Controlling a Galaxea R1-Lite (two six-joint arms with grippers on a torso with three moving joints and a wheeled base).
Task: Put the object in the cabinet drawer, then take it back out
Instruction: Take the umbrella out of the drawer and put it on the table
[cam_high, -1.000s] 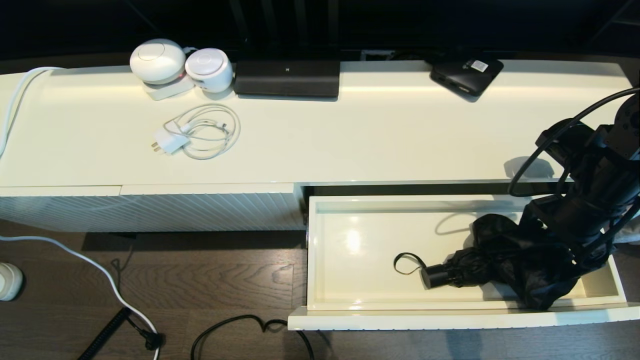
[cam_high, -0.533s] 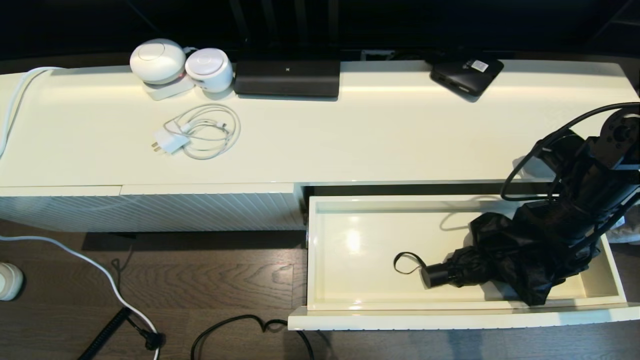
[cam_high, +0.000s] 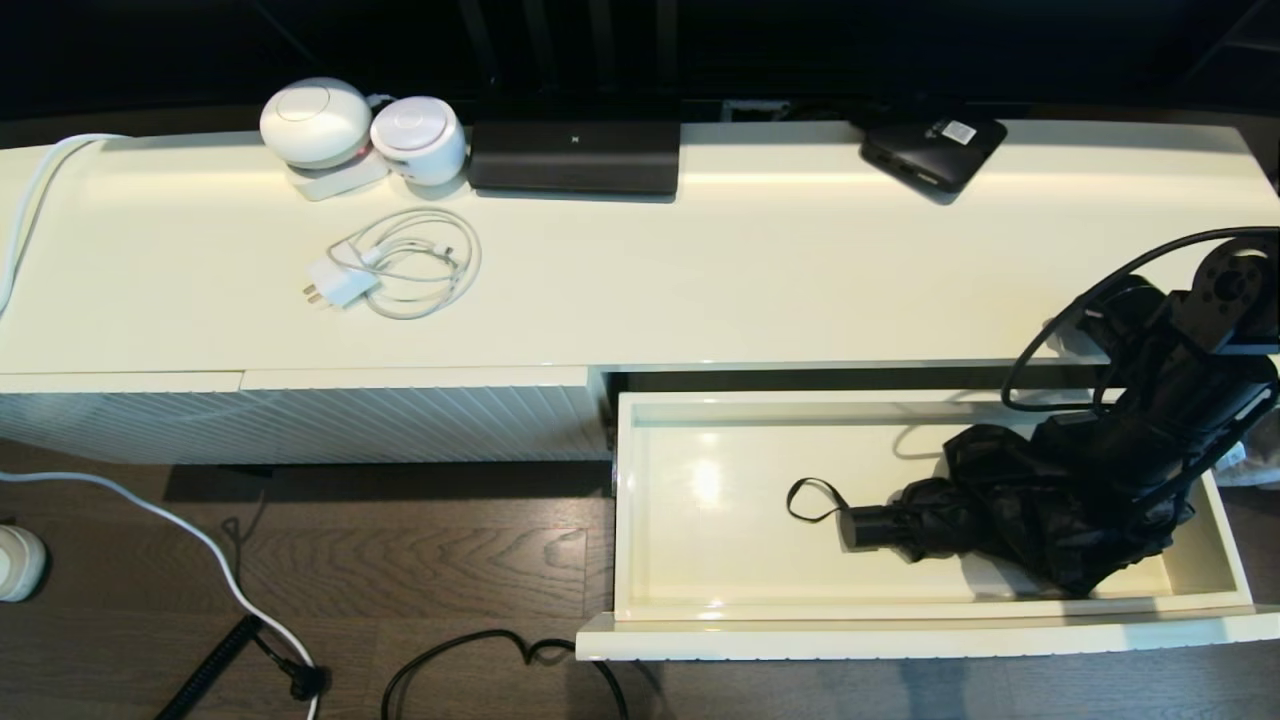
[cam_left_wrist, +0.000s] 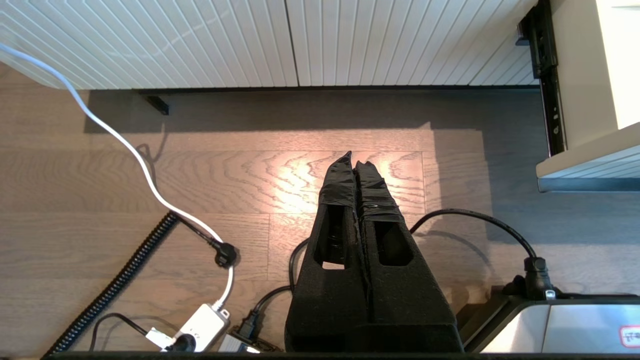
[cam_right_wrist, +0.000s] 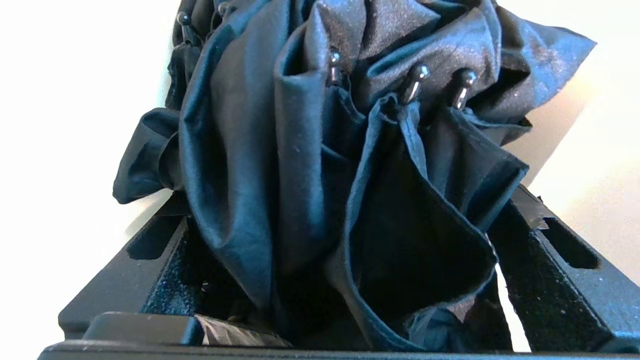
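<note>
The black folding umbrella (cam_high: 1010, 510) lies inside the pulled-out cream drawer (cam_high: 720, 500), toward its right end. Its short handle (cam_high: 868, 526) and thin wrist loop (cam_high: 808, 510) point left. My right gripper (cam_high: 1105, 500) reaches down into the drawer from the right. In the right wrist view its fingers (cam_right_wrist: 550, 245) stand on either side of the baggy fabric (cam_right_wrist: 310, 150), closed on the bundle, and their tips are buried in it. My left gripper (cam_left_wrist: 356, 162) is shut on nothing and hangs low over the wooden floor, out of the head view.
On the cabinet top (cam_high: 700, 270) are two white round devices (cam_high: 360, 130), a coiled white charger cable (cam_high: 400, 262), a black rectangular device (cam_high: 575, 155) and a flat black box with a sticker (cam_high: 933, 148). Cables (cam_high: 480, 650) run over the floor. A ribbed panel (cam_high: 300, 425) stands left of the drawer.
The right arm has come down a little. The umbrella moved with it: the handle slid a little toward the back and the fabric came off the front wall.
</note>
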